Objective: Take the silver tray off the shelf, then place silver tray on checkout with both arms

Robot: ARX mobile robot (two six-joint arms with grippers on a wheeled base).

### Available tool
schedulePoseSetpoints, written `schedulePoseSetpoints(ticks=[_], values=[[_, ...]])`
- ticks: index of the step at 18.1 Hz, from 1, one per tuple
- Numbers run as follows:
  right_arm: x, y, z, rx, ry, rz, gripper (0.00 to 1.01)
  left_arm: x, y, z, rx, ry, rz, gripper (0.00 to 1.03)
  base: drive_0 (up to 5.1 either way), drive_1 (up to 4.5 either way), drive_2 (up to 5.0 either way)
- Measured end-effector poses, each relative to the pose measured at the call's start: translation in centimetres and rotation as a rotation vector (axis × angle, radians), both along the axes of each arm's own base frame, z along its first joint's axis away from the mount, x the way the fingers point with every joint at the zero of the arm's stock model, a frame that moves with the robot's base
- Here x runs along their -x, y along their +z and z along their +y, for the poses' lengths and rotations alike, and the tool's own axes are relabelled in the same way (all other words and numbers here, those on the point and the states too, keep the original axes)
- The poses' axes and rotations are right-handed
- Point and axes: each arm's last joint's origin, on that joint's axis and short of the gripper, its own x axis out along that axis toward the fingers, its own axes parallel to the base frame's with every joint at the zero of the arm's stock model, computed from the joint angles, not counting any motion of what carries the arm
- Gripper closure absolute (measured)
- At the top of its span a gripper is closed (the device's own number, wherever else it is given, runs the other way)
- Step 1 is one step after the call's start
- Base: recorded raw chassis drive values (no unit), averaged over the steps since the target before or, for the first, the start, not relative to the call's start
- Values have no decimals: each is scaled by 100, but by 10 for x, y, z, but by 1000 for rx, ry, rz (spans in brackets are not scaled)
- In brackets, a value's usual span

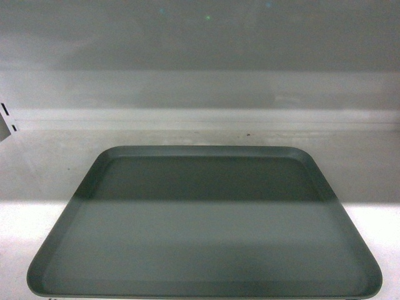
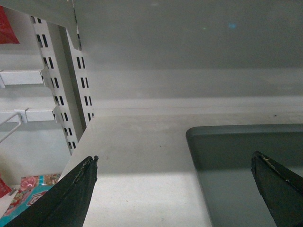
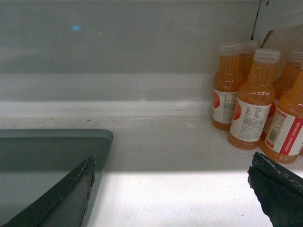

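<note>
**Tray on shelf, both grippers spread**

Silver tray (image 1: 206, 231) lies flat on the shelf (image 1: 37, 169), near the front edge. Left gripper (image 2: 175, 182) jaws wide apart, short of the tray's left rim, no contact visible. Right gripper (image 3: 173, 182) likewise spread short of the right rim. Orange juice bottles (image 3: 248, 101) stand right of the tray.
</note>
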Motion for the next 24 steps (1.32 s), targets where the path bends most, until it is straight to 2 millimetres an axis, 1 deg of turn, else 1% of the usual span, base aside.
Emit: schedulePoseSetpoints(ticks=[9,10,11,12,17,19,20,21,22,24], values=[[0,0,0,0,0,0,3,0,0,0,0,0,0,5,0,0,0],[-7,-4,0,-94,-39,150,3,-5,5,-3,-11,80,265,5,0,0,0],[-24,0,1,-147,-1,144,3,-18,12,-1,-8,102,243,5,0,0,0],[-33,1,4,-147,29,136,3,-28,11,-3,-4,71,242,5,0,0,0],[-55,-8,16,-131,104,156,3,-51,5,-15,13,-10,241,5,0,0,0],[-67,-16,25,-111,151,170,3,-66,-5,-23,21,-44,260,5,0,0,0],[-89,-27,34,-88,175,190,3,-87,-23,-34,26,-83,300,5,0,0,0],[-105,-34,38,-82,176,202,3,-105,-26,-40,26,-97,289,5,0,0,0],[-112,-38,39,-81,174,212,3,-110,-27,-42,27,-106,289,5,0,0,0],[-117,-41,40,-80,173,222,3,-116,-30,-43,27,-112,294,5,0,0,0]])
